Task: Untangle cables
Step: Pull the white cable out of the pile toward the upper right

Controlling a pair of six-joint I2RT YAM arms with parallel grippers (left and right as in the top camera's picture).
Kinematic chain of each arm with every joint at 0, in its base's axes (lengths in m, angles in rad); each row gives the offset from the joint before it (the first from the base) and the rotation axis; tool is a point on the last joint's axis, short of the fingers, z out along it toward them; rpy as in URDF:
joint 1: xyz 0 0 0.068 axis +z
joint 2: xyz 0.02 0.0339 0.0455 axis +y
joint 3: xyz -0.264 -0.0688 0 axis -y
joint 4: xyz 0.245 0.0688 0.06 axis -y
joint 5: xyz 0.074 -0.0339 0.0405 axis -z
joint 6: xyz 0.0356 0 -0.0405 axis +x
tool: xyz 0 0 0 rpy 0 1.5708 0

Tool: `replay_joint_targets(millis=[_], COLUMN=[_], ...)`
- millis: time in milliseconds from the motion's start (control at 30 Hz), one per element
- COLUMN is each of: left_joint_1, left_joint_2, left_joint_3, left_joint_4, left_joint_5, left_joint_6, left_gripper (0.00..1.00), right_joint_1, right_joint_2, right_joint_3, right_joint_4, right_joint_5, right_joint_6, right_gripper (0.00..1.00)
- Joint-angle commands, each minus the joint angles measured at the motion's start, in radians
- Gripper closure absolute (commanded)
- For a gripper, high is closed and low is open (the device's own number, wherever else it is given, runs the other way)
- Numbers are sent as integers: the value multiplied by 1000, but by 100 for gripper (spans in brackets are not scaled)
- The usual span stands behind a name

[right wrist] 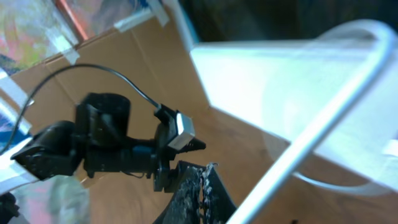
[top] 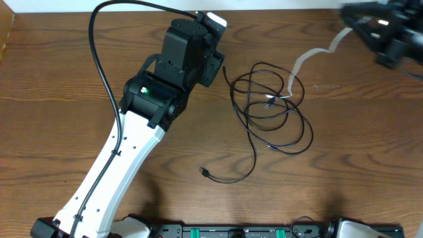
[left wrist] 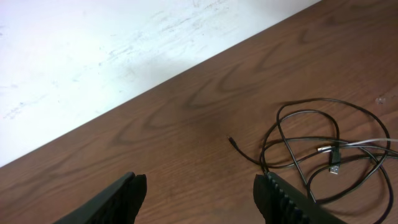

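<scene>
On the brown wood-grain bench (top: 53,99), the thin black cords (top: 271,109) lay in a loose tangle of overlapping loops, at about 3 o'clock from the black wrist of the white-and-black left arm (top: 132,152). One black strand trailed out of the loops toward 7 o'clock and ended in a small black plug (top: 205,173) lying flat on the wood. Another black end reached toward 10 o'clock, near the wrist but apart from it.

The thin white cord (top: 310,56) crossed the upper right side of the tangle. From there it rose toward 1 o'clock, lifted off the bench, up to the right claw (top: 350,25) at the 2 o'clock corner of the overhead view. That claw was blurred. Its fingers were together, and the white cord appeared pinched between them. In the right wrist view the same cord ran as a pale, blurred diagonal line away from the dark serrated finger at 6 o'clock.

The left claw (left wrist: 200,190) hung above bare wood with its fingers apart and nothing between them. From its own camera the black loops sat at 4 o'clock, well clear of both fingers. A small silver-tipped plug (left wrist: 334,167) lay inside the loops. The white scuffed wall (left wrist: 93,50) met the bench edge from 9 o'clock across to 1 o'clock.
</scene>
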Motion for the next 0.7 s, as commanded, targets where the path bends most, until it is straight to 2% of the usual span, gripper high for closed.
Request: replay_joint_targets(millis=[0, 100, 200, 400, 500, 667], left_joint_1=[4, 3, 3, 3, 3, 3], left_joint_2=[-23, -23, -23, -23, -23, -23], left_joint_3=[3, 3, 3, 3, 3, 3], left_joint_4=[1, 0, -3, -6, -6, -6], left_joint_5=[-2, -2, -2, -2, -2, 0], left_joint_6=[-9, -9, -9, -10, -10, -10], left_gripper=[39, 39, 39, 39, 39, 39], right_joint_1=[-109, -210, -303, -496, -573, -682], right_joint_2=[-24, -37, -38, -38, -38, -37], right_joint_3=[6, 6, 6, 6, 6, 6], right_joint_4=[4, 76, 250, 593, 649, 646], right_joint_5=[-117, -200, -279, -285, -285, -285], right_joint_6=[63, 144, 322, 655, 701, 721], right_gripper=[99, 99, 99, 99, 99, 99])
